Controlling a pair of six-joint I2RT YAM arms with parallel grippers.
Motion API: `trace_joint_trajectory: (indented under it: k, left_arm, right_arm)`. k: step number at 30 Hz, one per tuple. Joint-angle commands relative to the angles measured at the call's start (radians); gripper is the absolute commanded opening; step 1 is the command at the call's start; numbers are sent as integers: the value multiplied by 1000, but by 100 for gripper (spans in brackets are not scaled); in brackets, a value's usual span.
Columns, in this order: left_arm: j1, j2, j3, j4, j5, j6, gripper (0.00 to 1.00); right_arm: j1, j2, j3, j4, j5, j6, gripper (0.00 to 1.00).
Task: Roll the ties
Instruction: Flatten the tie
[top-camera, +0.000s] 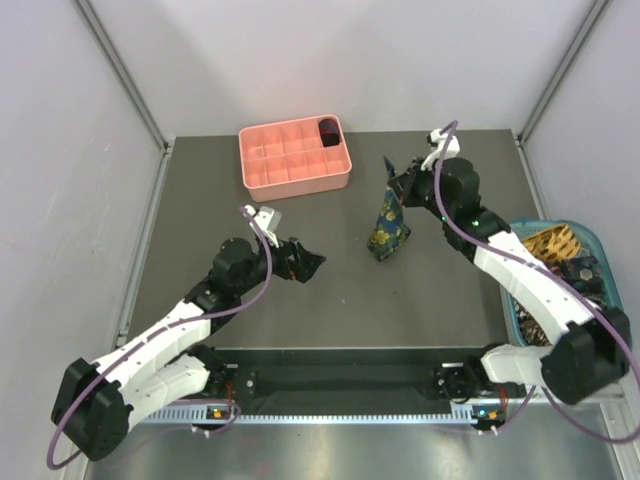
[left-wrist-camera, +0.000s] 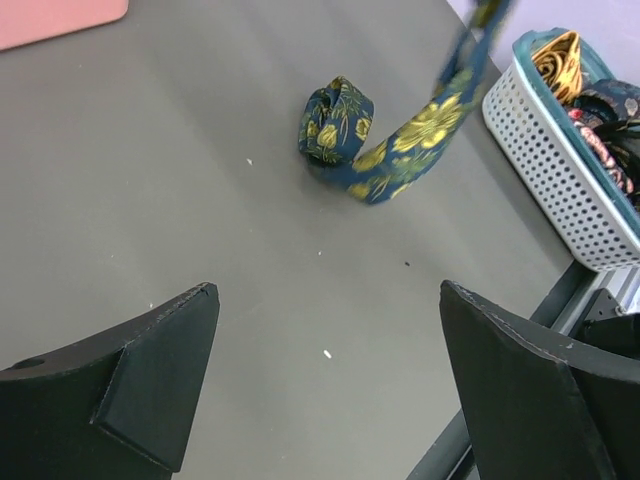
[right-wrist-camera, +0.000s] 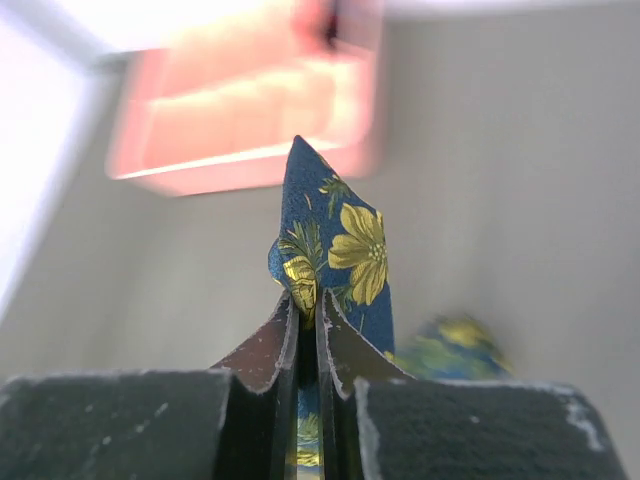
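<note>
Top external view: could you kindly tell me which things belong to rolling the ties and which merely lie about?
Job: navy silky necktie with yellow flowers, pinched by right pincer; gold-striped tie; salmon-pink plastic grid tray; teal-rimmed plastic basket.
Lying about: nothing.

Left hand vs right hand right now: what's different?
The left hand is open and empty; the right hand is shut on the navy yellow-flowered silky necktie. The left hand hovers over the dark grey table; the right hand holds the tie's pointed end raised, its other end coiled on the table. Both have black fingers.
</note>
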Motion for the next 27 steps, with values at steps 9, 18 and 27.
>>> trace_joint_trajectory:
  k: [9, 18, 27]
  left_arm:
    - [-9, -73, 164, -58, -46, -35, 97]
    - [-9, -153, 280, -108, -34, -30, 98]
    - [-9, -184, 280, -142, -75, -7, 99]
  right_arm:
    - [147, -257, 256, 82, -567, -212, 0]
    - [145, -248, 387, 226, -715, -47, 0]
    - [160, -99, 472, 441, -894, 144, 0]
